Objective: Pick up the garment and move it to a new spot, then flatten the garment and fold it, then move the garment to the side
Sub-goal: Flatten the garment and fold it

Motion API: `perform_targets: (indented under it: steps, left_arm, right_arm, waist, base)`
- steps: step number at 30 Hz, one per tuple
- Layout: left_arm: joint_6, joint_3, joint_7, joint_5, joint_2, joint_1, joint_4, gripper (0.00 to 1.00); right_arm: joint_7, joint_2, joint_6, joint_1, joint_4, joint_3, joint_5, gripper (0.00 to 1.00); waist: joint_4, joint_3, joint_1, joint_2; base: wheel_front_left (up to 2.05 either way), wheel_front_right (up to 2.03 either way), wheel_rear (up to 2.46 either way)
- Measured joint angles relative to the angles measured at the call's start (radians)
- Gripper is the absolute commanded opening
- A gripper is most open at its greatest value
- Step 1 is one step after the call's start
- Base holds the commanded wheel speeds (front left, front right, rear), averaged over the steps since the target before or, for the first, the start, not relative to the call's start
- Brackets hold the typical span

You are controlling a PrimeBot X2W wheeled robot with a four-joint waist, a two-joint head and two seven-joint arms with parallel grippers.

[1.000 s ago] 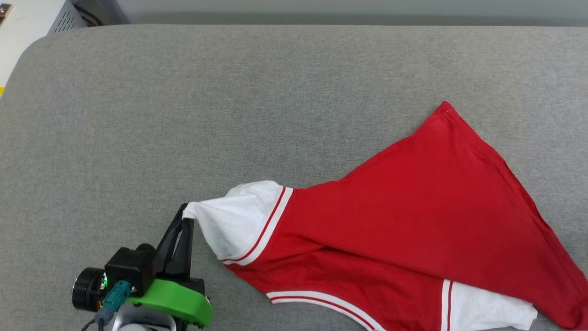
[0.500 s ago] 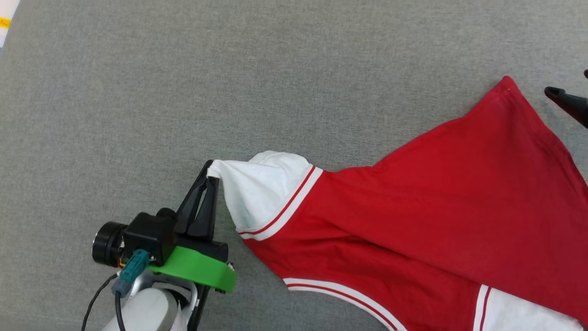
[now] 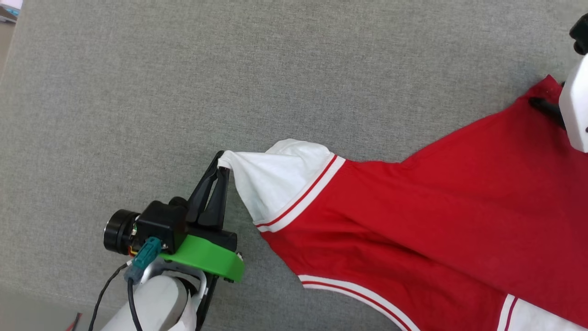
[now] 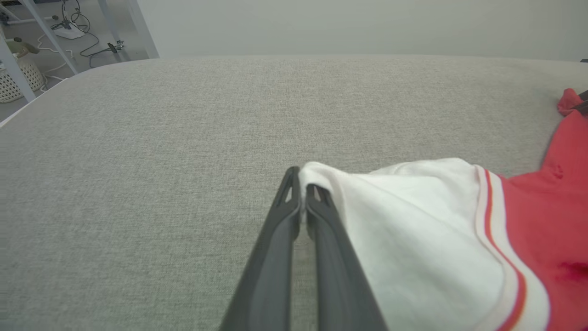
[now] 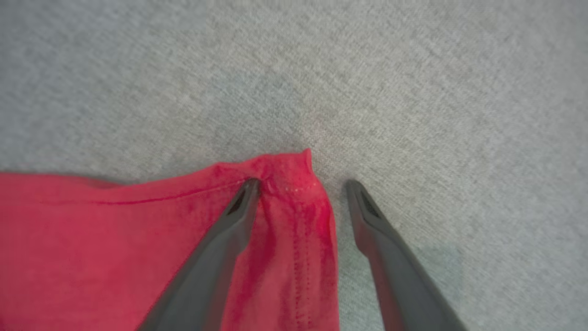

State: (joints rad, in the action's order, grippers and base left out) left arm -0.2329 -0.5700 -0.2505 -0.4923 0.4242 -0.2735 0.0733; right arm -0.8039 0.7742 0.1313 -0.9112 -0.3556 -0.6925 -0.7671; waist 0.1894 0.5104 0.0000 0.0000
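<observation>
The garment (image 3: 413, 220) lies spread on the grey fabric surface (image 3: 183, 69), red body flat, with no print visible on the upward side. One white sleeve (image 3: 275, 179), edged with a red-and-white striped trim (image 3: 301, 198), is drawn out to a point that ends at the left pincer (image 3: 222, 162).

Left pincer: fingers pressed together, clamped on the tip of the sleeve's cuff. In the left wrist view the white cloth emerges from between the fingertips and fans out to the right of the left pincer (image 4: 301, 186); the red body begins beyond the trim, further right. To the left of and ahead of this pincer the surface is bare.

Right pincer (image 5: 303, 185): fingers apart, straddling a red hem corner (image 5: 294, 177) of the garment. The corner sits between the two fingertips. One fingertip (image 5: 250, 186) rests on the red cloth; the other rests on the grey surface just beside the cloth edge. Nothing is gripped.

A second white sleeve (image 3: 542, 317) lies at the near edge of the garment, well away from both pincers. A striped band (image 3: 349, 294) runs along the near red edge.

Behind the left pincer's fingers sit a black camera (image 3: 121, 225) and a green mount (image 3: 206, 259).
</observation>
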Motion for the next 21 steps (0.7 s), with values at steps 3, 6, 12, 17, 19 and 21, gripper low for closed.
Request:
perform_targets:
  steps: [3,6,12,17,19,21]
  left_arm:
    - [0.006,0.006,-0.004,0.0,-0.001,0.0,-0.01,0.0]
    - [0.009,0.026,-0.004,0.0,0.0,0.002,-0.02,0.0]
    - [0.009,0.082,-0.004,0.0,0.023,0.002,-0.012,0.0]
    - [0.015,0.12,-0.004,0.001,0.059,-0.019,0.03,0.0]
    - [0.028,0.146,0.006,0.008,0.085,-0.098,0.052,0.0]
    - [0.041,0.155,0.024,0.015,0.103,-0.158,0.065,0.0]
  right_arm:
    - [0.093,-0.006,0.0,-0.004,-0.016,-0.02,-0.027,0.0]
    - [0.217,-0.022,0.0,-0.004,-0.027,-0.033,-0.046,0.0]
    - [0.42,-0.013,0.0,-0.003,-0.009,-0.024,-0.071,0.0]
    - [0.56,-0.002,0.0,-0.001,0.034,0.017,-0.073,0.0]
    - [0.621,0.005,0.0,0.0,0.071,0.053,-0.068,0.0]
    - [0.645,0.007,0.0,0.001,0.097,0.075,-0.057,0.0]
  waist:
    - [-0.005,-0.015,0.0,0.0]
    - [-0.014,-0.044,0.0,0.0]
    - [-0.038,-0.12,0.0,0.0]
    - [-0.063,-0.187,0.0,0.0]
    - [-0.085,-0.22,0.0,0.0]
    - [-0.103,-0.233,0.0,0.0]
  base:
    - [0.0,0.0,0.0]
    - [0.0,0.0,0.0]
    - [0.0,0.0,0.0]
    - [0.0,0.0,0.0]
    - [0.0,0.0,0.0]
    - [0.0,0.0,0.0]
